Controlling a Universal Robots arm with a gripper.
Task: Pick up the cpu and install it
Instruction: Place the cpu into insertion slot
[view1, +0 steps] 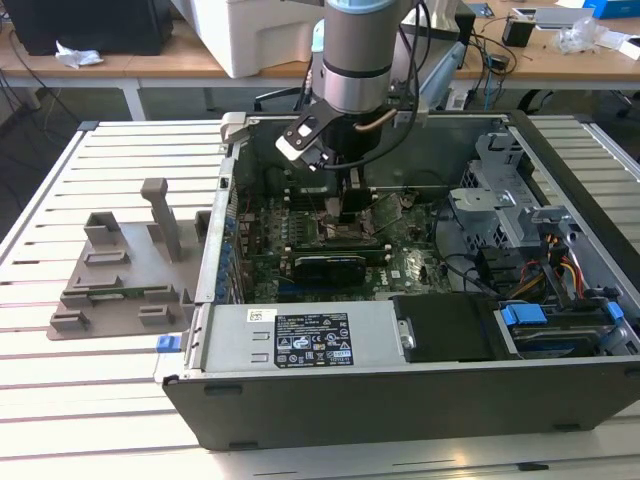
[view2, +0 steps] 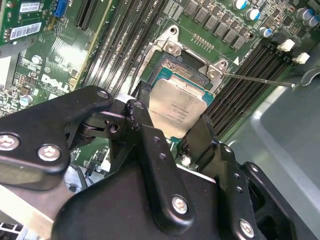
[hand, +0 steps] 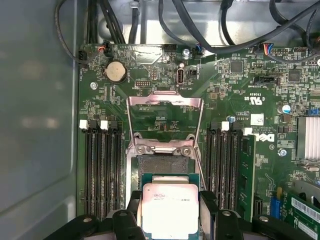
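One claw (view1: 350, 208) noted low inside the open computer case (view1: 420, 405) on the slatted table (view1: 90, 400). Closed partway on the cpu (hand: 170, 209), black fingers (hand: 207, 201) pressed to two opposite edges, silvery top facing the cameras in both wrist views. Held directly over the near part of the socket (hand: 161, 165) on the green motherboard (hand: 240, 100), green rim overlapping the socket's edge in the first wrist view. Seen slightly tilted against the board in the second wrist view. Cannot tell whether touching the socket or just clear of it. Socket open, pin field exposed beyond the cpu, metal retention frame (hand: 165, 117) swung open away from it. Thin metal lever (view2: 257, 80) standing out to one side of the socket. Memory slots (hand: 102, 170) flanking the socket on both sides. Grey moulded fixture (view1: 120, 280) on the table beside the case, toward the exterior view's left, well apart from the claw.
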